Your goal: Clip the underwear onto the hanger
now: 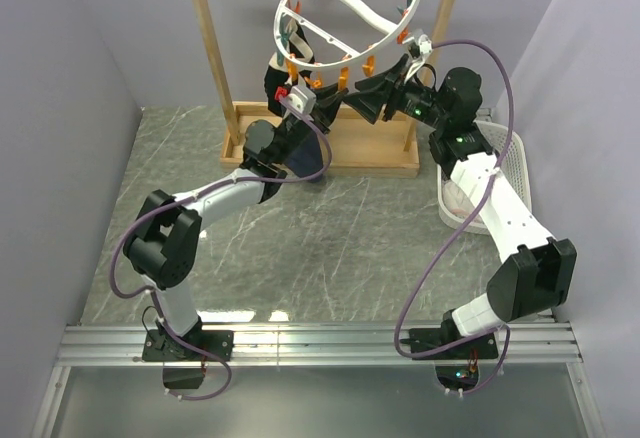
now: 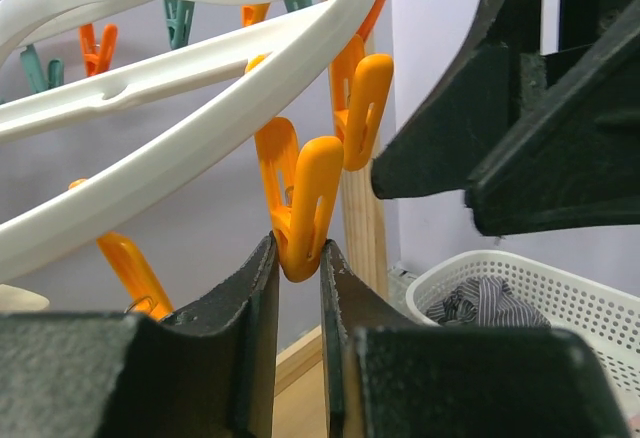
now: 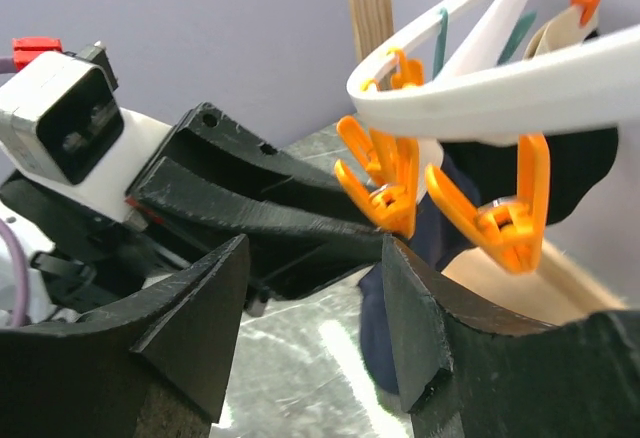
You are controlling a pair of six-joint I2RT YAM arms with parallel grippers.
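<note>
Hanging limp below the hanger [image 2: 200,138], the soft, light underwear [image 3: 372,323] probably handles best pinched at its firmer waistband, while the left hand [image 2: 297,253] clamps an orange clip [image 2: 310,188] and the right hand [image 3: 315,258] hovers with fingers apart.

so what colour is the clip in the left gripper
Orange; the clip shows best in the left wrist view.

No readable text, labels or numbers anywhere — none on any surface
</note>
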